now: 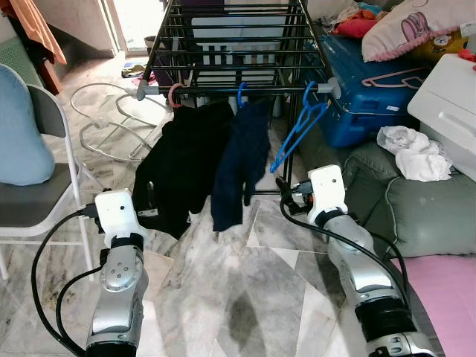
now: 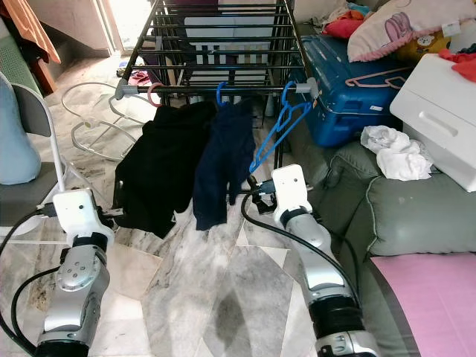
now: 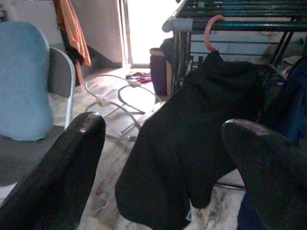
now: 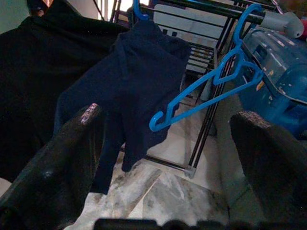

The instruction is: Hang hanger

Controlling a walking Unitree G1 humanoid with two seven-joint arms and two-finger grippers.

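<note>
Black drying rack stands ahead on marble floor. Front rail carries three hangers: a pink one under a black garment, a blue hook under a navy garment, and an empty blue hanger at the rail's right end, hook over the rail beside the grey end cap, body tilted so its lower tip swings down and left toward the navy garment. Right gripper raised low in front of the rack, below and just short of the empty hanger; fingers spread wide, nothing between them, hanger hanging free and apart from both pads. Left gripper raised on the other side, facing the black garment; fingers likewise parted and empty. To the right of the rack, a blue suitcase with pillows on top, a white drawer unit, and a grey-green cushion with crumpled white cloth on it. On the left, a folding chair with a light blue cushion; white wire frame lies on the floor behind.
</note>
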